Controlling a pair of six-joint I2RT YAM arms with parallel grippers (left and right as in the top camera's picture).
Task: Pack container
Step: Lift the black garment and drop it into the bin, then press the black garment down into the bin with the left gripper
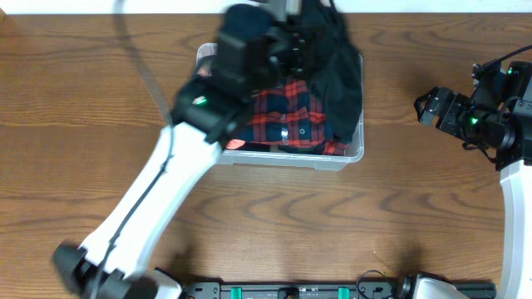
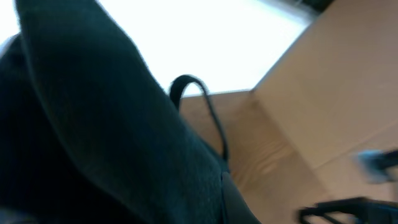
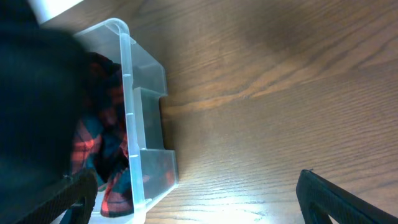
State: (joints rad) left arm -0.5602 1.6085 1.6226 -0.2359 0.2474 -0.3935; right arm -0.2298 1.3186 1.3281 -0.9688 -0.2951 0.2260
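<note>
The clear plastic container stands at the middle back of the wooden table; it also shows in the right wrist view. A red plaid shirt lies inside it. A black garment hangs over the container's right and back part from my left gripper, whose fingers are buried in the cloth. Dark cloth fills the left half of the left wrist view. My right gripper is open and empty over bare table to the right of the container, its fingers wide apart in its own view.
My left arm runs from the front left across the table to the container. The right arm's forearm runs along the right edge. A black rail lies along the front edge.
</note>
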